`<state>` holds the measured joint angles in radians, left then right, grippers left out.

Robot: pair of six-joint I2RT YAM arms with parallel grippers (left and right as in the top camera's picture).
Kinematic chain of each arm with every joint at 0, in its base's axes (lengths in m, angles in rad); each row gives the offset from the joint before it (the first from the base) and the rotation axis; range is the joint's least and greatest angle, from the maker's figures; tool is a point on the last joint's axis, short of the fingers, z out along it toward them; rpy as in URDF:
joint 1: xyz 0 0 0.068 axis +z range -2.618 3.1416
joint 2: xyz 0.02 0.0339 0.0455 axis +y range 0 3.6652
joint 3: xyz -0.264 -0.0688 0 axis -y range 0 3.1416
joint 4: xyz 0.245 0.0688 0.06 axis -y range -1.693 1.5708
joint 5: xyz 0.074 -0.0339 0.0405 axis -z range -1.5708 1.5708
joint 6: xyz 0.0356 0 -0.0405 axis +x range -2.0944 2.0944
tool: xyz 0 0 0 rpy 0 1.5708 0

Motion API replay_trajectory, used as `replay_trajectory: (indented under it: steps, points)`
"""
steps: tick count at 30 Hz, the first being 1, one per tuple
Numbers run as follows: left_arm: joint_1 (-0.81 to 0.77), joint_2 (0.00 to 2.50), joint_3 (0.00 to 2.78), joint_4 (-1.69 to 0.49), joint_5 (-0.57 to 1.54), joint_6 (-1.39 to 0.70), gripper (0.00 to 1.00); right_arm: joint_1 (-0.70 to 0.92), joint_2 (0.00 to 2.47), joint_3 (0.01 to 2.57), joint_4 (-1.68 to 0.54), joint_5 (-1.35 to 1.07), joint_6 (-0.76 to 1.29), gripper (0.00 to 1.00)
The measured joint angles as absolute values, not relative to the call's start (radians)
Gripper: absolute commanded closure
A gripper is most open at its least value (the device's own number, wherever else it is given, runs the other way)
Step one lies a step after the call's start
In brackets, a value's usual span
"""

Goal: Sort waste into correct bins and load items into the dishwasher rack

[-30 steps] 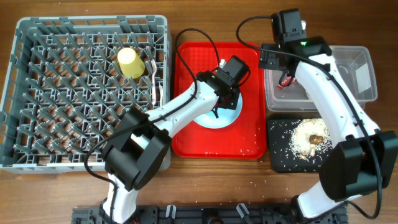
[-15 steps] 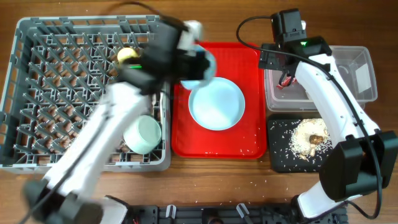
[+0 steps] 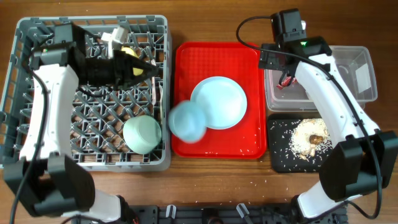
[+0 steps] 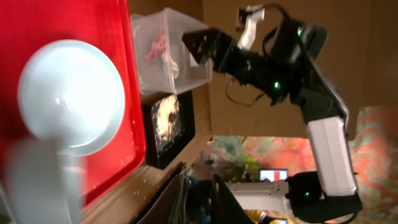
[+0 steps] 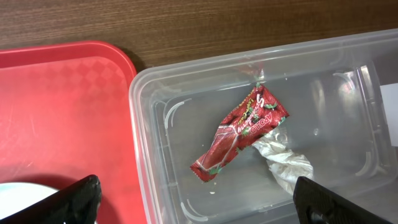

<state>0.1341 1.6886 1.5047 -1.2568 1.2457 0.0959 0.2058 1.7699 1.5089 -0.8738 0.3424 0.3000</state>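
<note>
The light blue bowl [image 3: 186, 121] is your problem. A second ago the left gripper [image 3: 140, 70] was down over the dishes in the middle of the red tray [image 3: 245, 59]. Half a second ago it was swinging left with the bowl. Now the bowl is a blurred shape at the tray's near left corner, overlapping the edge beside the dishwasher rack [image 3: 93, 163], and well apart from the arm. It looks as if it came loose mid-swing and is still moving, so treat it as not loaded.

The left gripper has gone on without it and hangs over the far part of the rack, close to the yellow cup [image 3: 127, 52], which it partly hides. Its jaws are almost shut, though you cannot tell from these views whether they are moving; nothing shows between them.

The light blue plate [image 3: 219, 102] lies uncovered on the tray, and the pale green bowl [image 3: 142, 134] sits in the rack's near right corner.

On the right nothing has changed. The right gripper [image 5: 199, 196] hovers with jaws wide and empty over the clear tub [image 5: 140, 124], where the red wrapper [image 5: 239, 134] and white tissue [image 5: 283, 163] lie. The food scraps [image 3: 308, 134] are in the black tray [image 3: 280, 158].

So waste looks sorted. You likely need to wait for the bowl to settle, then regrasp it.
</note>
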Motion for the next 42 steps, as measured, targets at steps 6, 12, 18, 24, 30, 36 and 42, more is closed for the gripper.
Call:
replay_trajectory:
  steps: [6,12,18,24,30,36,42]
  points:
    - [0.128,1.747,1.504,-1.284,1.193,0.148,0.82,0.206,1.770,1.509,-0.874,0.343,0.300,0.00]
    - [-0.049,1.747,1.504,-1.289,1.014,0.147,0.83,0.206,1.770,1.509,-0.874,0.343,0.300,0.00]
    - [-0.297,1.747,1.504,-1.231,0.700,-0.034,0.76,0.206,1.770,1.509,-0.874,0.343,0.300,0.00]
    - [-0.582,1.747,1.505,-1.231,0.249,-0.322,0.49,0.206,1.770,1.509,-0.874,0.342,0.300,0.00]
    - [-0.778,1.747,1.505,-1.228,0.039,-0.490,0.46,0.206,1.770,1.509,-0.874,0.343,0.300,0.00]
    - [-0.885,1.748,1.502,-1.202,0.003,-0.545,0.46,0.206,1.770,1.509,-0.874,0.342,0.300,0.00]
    - [-0.930,1.750,1.363,-1.032,-0.007,-0.582,0.00,0.206,1.770,1.509,-0.873,0.343,0.300,0.00]
